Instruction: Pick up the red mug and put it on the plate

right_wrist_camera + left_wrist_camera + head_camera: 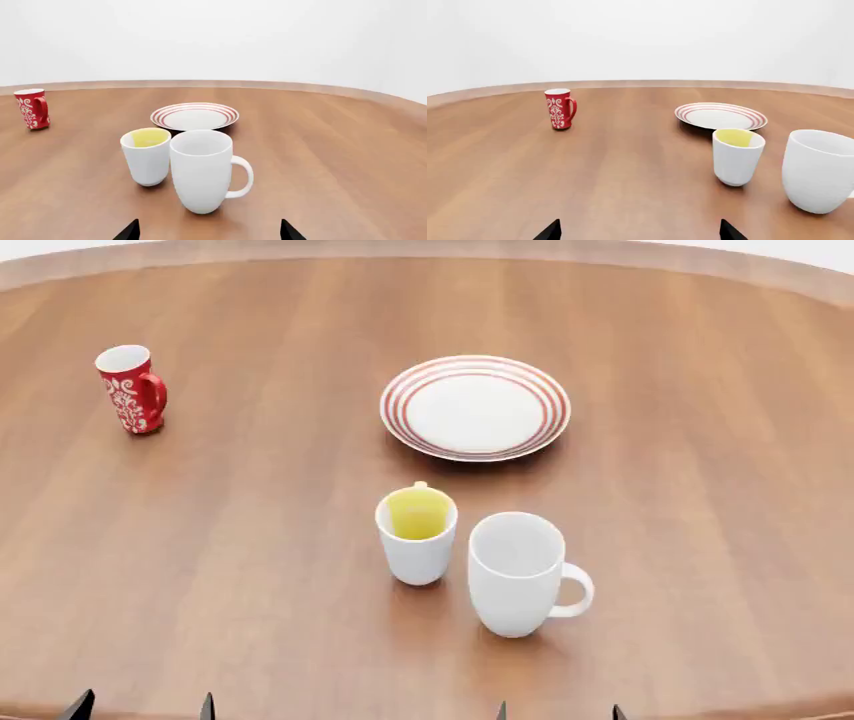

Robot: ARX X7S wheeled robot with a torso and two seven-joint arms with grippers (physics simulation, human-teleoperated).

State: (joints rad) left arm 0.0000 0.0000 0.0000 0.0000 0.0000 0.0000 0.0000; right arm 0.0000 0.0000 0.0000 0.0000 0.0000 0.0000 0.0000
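Note:
The red mug (131, 388) with a white pattern stands upright at the table's far left; it also shows in the left wrist view (560, 108) and the right wrist view (31, 108). The plate (475, 406), white with red rings, lies empty at the far centre, also in the left wrist view (720, 116) and the right wrist view (194, 116). My left gripper (142, 707) is open and empty at the near edge, well short of the red mug. My right gripper (558, 712) is open and empty, just in front of the plain white mug.
A white mug with yellow inside (416, 534) and a plain white mug (518, 573) stand side by side near the table's front centre, between my grippers and the plate. The round wooden table (240, 540) curves away at its far edge.

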